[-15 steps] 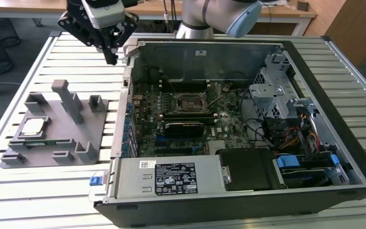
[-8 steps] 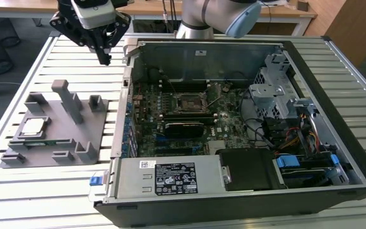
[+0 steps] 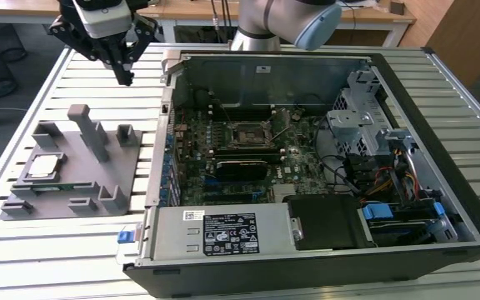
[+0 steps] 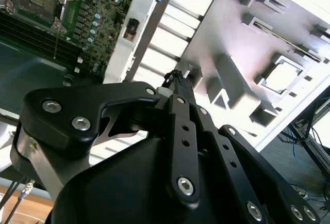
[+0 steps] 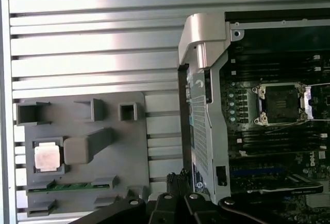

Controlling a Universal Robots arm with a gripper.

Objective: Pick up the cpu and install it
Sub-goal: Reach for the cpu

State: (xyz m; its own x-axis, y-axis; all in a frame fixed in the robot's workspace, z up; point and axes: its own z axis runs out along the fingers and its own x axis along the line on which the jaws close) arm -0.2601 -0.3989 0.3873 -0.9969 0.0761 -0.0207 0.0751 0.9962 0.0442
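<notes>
On the slatted counter (image 3: 98, 69), beside the open computer case (image 3: 407, 94), the cpu (image 3: 42, 165) is seated in a recess of the grey holder (image 3: 85, 178). It is well apart from the gripper (image 3: 125, 78), whose fingers (image 3: 124, 70) are pressed together on nothing. For a sound pick, they should probably be spread, centred over the chip and closed level on its edges, clear of the memory stick (image 3: 60, 186).

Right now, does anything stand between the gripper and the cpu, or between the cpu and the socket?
Nothing covers the cpu; it lies bare in the grey holder, the gripper apart from it above the table. Toward the socket, the case's upright side wall stands between.
</notes>
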